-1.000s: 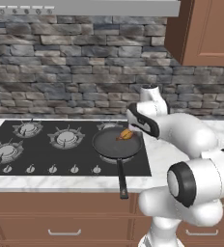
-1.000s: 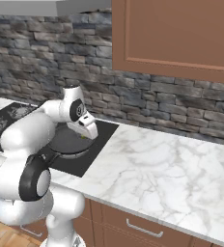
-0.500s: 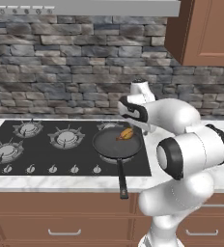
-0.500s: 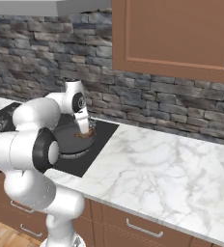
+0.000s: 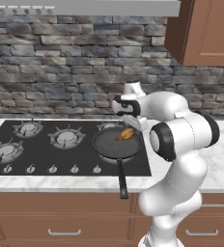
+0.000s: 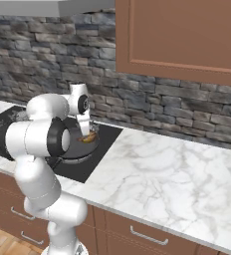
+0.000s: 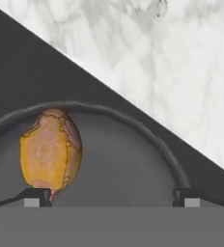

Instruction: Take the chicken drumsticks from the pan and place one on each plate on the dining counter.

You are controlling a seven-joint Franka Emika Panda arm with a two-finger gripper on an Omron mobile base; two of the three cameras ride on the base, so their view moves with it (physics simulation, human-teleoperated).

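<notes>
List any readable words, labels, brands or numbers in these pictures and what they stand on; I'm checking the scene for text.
None can be read.
The hob has a row of knobs along its front edge; any marks there are too small to tell.
The pan, the chicken drumstick, the wall cabinet and the gripper bear no lettering.

Matt dark pan (image 7: 133, 164), veined marble worktop (image 7: 172, 62)
</notes>
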